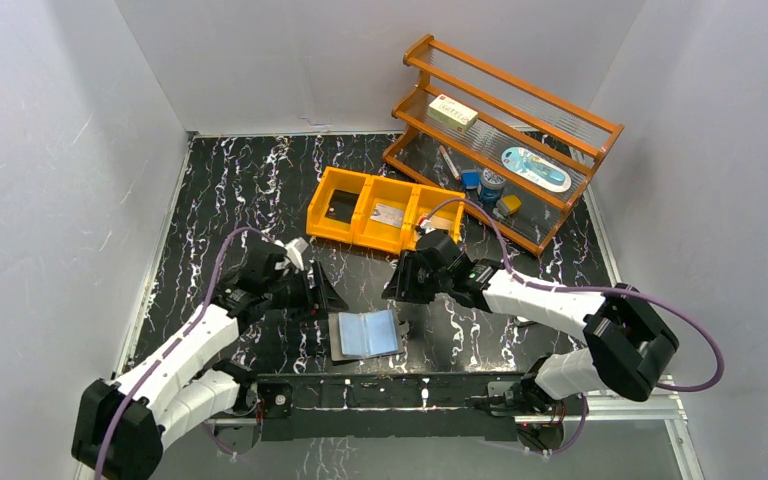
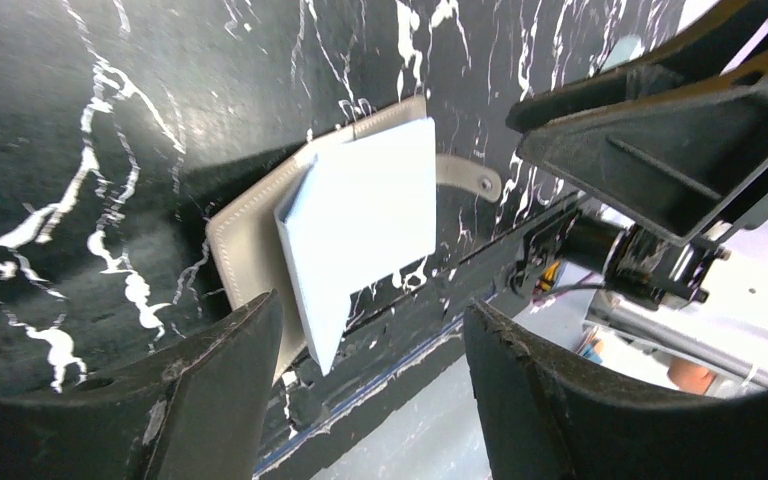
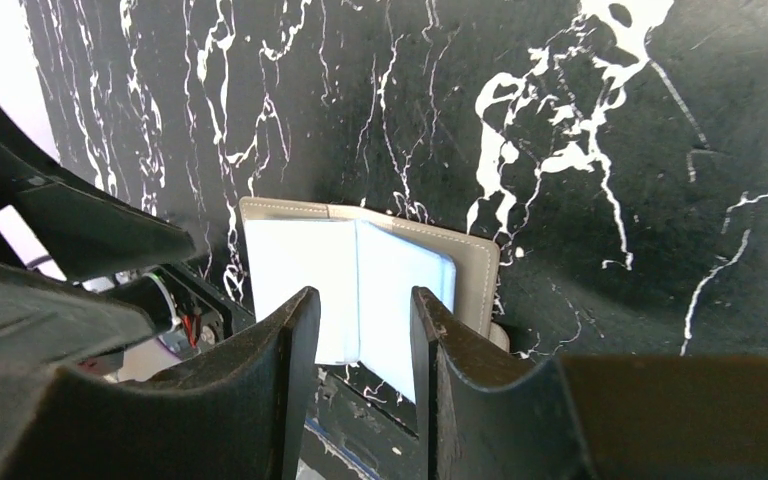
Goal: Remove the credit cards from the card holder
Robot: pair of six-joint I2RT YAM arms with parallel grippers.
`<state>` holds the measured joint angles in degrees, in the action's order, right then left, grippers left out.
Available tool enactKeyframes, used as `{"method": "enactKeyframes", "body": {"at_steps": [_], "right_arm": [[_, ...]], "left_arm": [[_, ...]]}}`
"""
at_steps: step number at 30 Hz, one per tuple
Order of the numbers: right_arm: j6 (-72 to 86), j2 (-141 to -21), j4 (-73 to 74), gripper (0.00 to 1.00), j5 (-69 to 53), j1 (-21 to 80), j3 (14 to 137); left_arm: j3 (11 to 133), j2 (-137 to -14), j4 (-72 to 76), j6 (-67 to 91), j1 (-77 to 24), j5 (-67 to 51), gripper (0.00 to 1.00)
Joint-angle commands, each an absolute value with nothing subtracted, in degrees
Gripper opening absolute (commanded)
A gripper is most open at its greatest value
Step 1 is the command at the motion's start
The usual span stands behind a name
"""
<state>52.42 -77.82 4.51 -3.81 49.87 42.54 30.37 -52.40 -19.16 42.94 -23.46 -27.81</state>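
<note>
Left gripper (image 2: 372, 305) and right gripper (image 3: 365, 295), I find, hang part-open and empty flanking the card holder (image 1: 365, 333), spread for access

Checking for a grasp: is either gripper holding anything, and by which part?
Nothing is held. The left gripper and right gripper both hover open over the card holder, which lies spread open, untouched.

Marbled table (image 1: 240, 180): card holder (image 1: 365, 335); bin (image 1: 352, 240); rack (image 1: 520, 95)
</note>
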Motion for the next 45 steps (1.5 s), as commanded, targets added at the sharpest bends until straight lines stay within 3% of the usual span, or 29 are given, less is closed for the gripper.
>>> {"method": "enactKeyframes", "body": {"at_steps": [1,11,25,45], "right_arm": [[51.56,-79.41,2.5,0.47,-9.33,49.9,44.91],[52.36,-82.86,-3.88,0.45,-17.24,49.92,40.09],[50.86,-89.32,-3.16,0.42,-18.5,49.91,42.27],[58.16,-86.57,-12.86,0.45,-16.52,49.9,34.96]], "left_arm": [[29.58,-53.96,-18.08,46.45,-30.48,-23.72,0.64],[29.02,-56.94,-14.25,48.54,-33.29,-22.67,0.6],[30.63,-62.49,-11.3,48.6,-35.75,-23.68,0.59],[38.84,-70.32,-7.8,48.24,-40.53,-26.44,0.5]]}}
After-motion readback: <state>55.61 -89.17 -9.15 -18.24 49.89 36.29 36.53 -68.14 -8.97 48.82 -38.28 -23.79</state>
